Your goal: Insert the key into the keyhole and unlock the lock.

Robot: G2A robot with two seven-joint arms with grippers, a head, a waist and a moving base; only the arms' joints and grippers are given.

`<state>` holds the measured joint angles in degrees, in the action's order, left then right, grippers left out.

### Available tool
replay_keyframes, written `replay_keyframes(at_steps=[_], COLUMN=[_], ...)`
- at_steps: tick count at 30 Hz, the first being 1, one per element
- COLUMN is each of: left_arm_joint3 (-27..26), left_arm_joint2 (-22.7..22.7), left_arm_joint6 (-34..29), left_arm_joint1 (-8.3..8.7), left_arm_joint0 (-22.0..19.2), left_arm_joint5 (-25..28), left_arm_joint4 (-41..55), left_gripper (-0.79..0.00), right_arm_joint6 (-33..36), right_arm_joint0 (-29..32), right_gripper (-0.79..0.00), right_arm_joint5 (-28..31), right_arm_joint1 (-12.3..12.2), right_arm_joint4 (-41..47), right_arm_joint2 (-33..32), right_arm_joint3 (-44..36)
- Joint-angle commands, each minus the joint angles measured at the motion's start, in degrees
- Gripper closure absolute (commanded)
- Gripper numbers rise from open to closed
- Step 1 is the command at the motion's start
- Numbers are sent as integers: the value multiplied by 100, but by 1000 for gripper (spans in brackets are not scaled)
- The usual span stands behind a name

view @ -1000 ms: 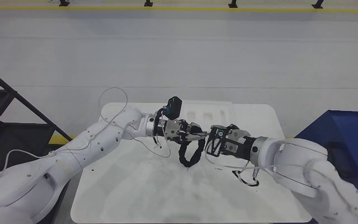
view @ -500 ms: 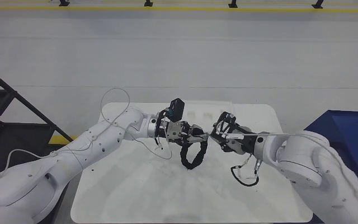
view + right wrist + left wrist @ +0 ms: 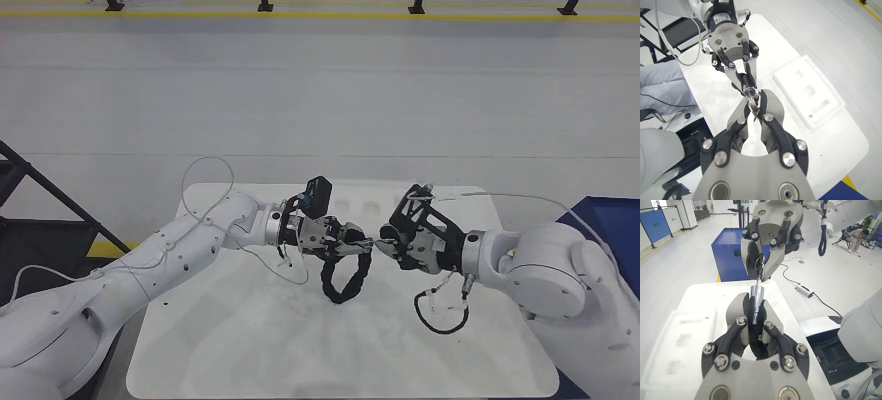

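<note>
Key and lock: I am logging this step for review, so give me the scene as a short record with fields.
Lock: chrome cylinder, held above the table
Left gripper: shut on the lock
Key: blade in line with the lock, tip at the keyhole; how deep it sits cannot be told
Right gripper: shut on the key's head
Cable: black loop hanging below the left gripper
Foam tray: white, on the table beside the grippers
</note>
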<state>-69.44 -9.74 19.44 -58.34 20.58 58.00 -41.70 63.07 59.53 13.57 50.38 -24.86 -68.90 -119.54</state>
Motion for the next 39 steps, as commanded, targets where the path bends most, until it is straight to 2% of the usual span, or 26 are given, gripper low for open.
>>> replay_keyframes(at_steps=[1, 11, 12, 13, 14, 22, 28, 33, 39], left_arm_joint3=[8, 110, 134, 164, 193, 618, 1043, 1320, 1561], left_arm_joint2=[0, 0, 0, 0, 0, 0, -56, -75, -57], left_arm_joint6=[49, 439, 457, 470, 482, 307, 106, -323, -709], left_arm_joint1=[-5, -44, -48, -52, -56, -100, -191, -339, -592], left_arm_joint0=[-10, -23, -20, -20, -19, 25, 176, 304, 484], left_arm_joint5=[0, 0, 0, 0, 0, 0, 0, -140, -314], left_arm_joint4=[-59, -563, -594, -623, -648, -837, -930, -1217, -1469], left_gripper=[0, 0, 0, 0, 0, 0, 0, 0, 0], right_arm_joint6=[-25, -17, 14, 39, 62, 187, 172, 121, -7], right_arm_joint0=[6, 98, 101, 103, 105, 167, 195, 161, 131], right_gripper=[0, 0, -166, -576, -785, -785, -785, -785, -785], right_arm_joint5=[-121, -496, -486, -477, -457, -118, 408, 881, 1253], right_arm_joint1=[6, 9, 5, 2, -2, -44, -64, -70, -65], right_arm_joint4=[220, 864, 865, 857, 852, 797, 826, 711, 646], right_arm_joint2=[-21, -134, -140, -148, -154, -277, -288, -196, -60], right_arm_joint3=[63, 227, 228, 232, 232, 232, 290, 433, 720])
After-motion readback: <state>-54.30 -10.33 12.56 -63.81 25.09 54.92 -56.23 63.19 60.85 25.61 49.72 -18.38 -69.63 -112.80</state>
